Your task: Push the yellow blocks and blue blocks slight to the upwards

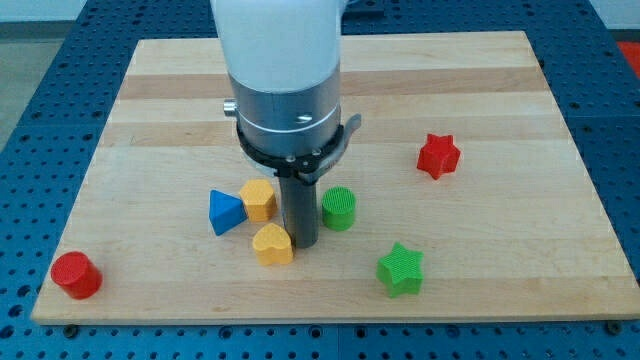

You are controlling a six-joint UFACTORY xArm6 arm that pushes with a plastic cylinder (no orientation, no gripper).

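Seven ridged plastic blocks lie on a pale wooden board [180, 80]; two yellow, one blue, two green, two red. The yellow hexagonal block [259, 199] touches the blue triangular block [225, 212]; the yellow heart-shaped block [272, 243] sits just below them. My tip [302, 242], a dark rod with no jaws, rests just right of the heart. Green cylinder [339, 208], green star [401, 268]; red star [438, 155], red cylinder [76, 275] well apart.
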